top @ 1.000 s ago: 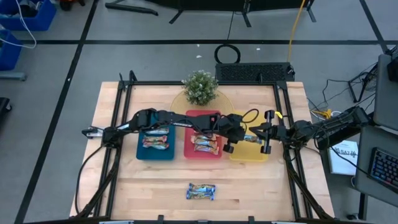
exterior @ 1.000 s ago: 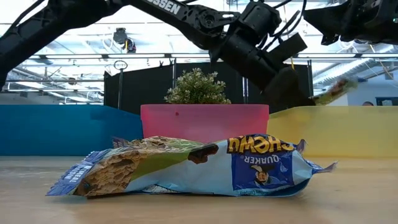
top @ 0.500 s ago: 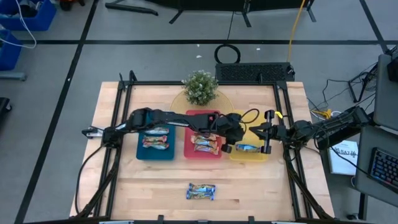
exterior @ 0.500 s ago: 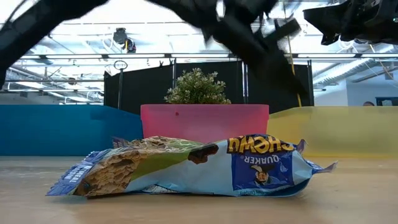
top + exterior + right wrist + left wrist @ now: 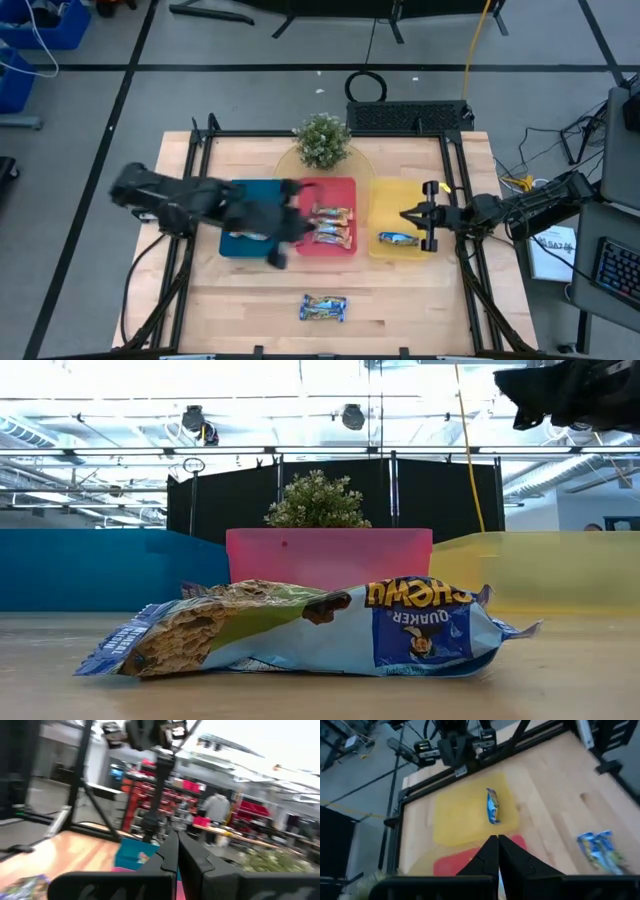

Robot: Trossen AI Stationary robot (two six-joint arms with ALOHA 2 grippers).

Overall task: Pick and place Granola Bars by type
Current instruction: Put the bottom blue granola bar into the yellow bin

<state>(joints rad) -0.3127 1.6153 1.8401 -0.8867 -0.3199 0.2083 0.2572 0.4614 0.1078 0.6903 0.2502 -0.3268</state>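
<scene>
Fingers (image 5: 490, 854) of my left gripper (image 5: 497, 851) are pressing together with nothing between them, and the gripper (image 5: 275, 222) is hanging over the seam between the blue tray (image 5: 236, 243) and the red tray (image 5: 336, 247), its arm a blur. My right gripper (image 5: 418, 215) is waiting at the right edge of the yellow tray (image 5: 385, 255), likewise clenched on nothing. One blue-white bar (image 5: 398, 238) is lying in the yellow tray, and the wrist view is showing it (image 5: 492, 806) alone there. Several tan-gold bars (image 5: 329, 222) are resting in the red tray; whatever the blue tray holds is hidden under my arm. The last two loose bars (image 5: 323, 307), blue-white like the one in yellow, are sitting on the wooden surface (image 5: 250, 300) near the front edge, well apart from the trays, with their crumpled wrappers (image 5: 300, 628) lying flat. I am judging one of those bars to be my next pick. To do it well, I am planning to spread the fingers before descending, come down across the narrow width at mid-length, and close gently, since slippery foil may skid or buckle.
</scene>
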